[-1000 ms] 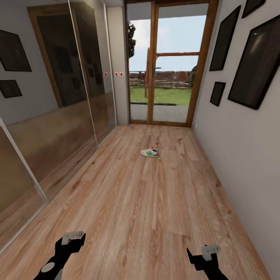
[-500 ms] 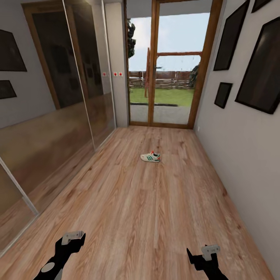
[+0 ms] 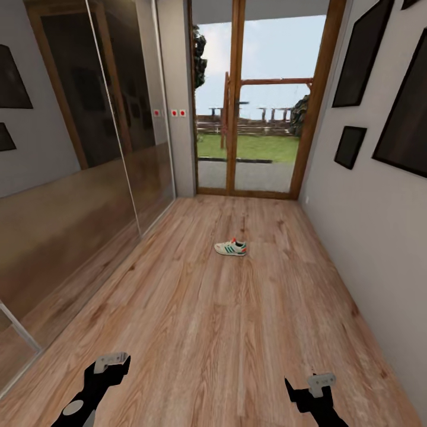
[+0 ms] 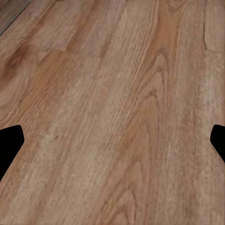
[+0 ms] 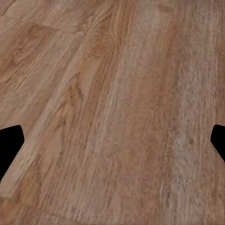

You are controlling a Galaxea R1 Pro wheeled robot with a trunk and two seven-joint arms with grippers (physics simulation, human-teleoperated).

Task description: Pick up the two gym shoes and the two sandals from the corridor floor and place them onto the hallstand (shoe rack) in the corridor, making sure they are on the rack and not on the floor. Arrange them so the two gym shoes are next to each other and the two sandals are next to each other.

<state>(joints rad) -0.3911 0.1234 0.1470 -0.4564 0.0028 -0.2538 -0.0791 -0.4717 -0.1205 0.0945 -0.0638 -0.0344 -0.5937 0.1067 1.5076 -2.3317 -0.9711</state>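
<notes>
One gym shoe (image 3: 230,247), white with green stripes and a red-orange heel, lies on its sole on the corridor floor (image 3: 225,332), well ahead of me near the glass door. Both arms hang low at the near edge of the head view. My left gripper (image 3: 111,363) and right gripper (image 3: 309,384) are far short of the shoe. In the left wrist view the left gripper (image 4: 112,140) is open over bare planks, and in the right wrist view the right gripper (image 5: 112,140) is open the same way. The sandals and the hallstand are out of view.
Mirrored sliding wardrobe doors (image 3: 89,178) line the left side. A grey wall with dark picture frames (image 3: 409,112) runs along the right. A wood-framed glass door (image 3: 258,107) closes the far end. Bare wood planks stretch between me and the shoe.
The whole view has advanced down the corridor, so the gym shoe sits a little lower and nearer in the picture. Both arms hold the same pose.
</notes>
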